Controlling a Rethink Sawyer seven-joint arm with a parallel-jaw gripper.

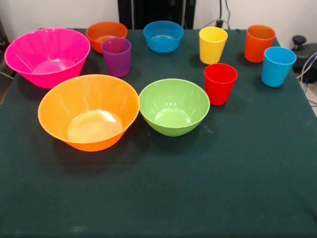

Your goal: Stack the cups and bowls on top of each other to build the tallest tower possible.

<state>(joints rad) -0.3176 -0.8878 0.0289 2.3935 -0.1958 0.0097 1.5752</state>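
Note:
All bowls and cups stand apart and upright on the dark green table (198,188). The large pink bowl (47,56) is at the far left, the large orange bowl (89,112) in front of it, and the green bowl (174,106) at the centre. The small orange bowl (106,35) and small blue bowl (163,35) sit at the back. The purple cup (117,56), yellow cup (213,44), red cup (220,83), orange cup (259,43) and light blue cup (278,66) stand around them. No tower stands. The gripper does not show.
The robot's black pedestal (156,12) stands behind the table's far edge. Cables and a black device (304,49) lie off the table's right side.

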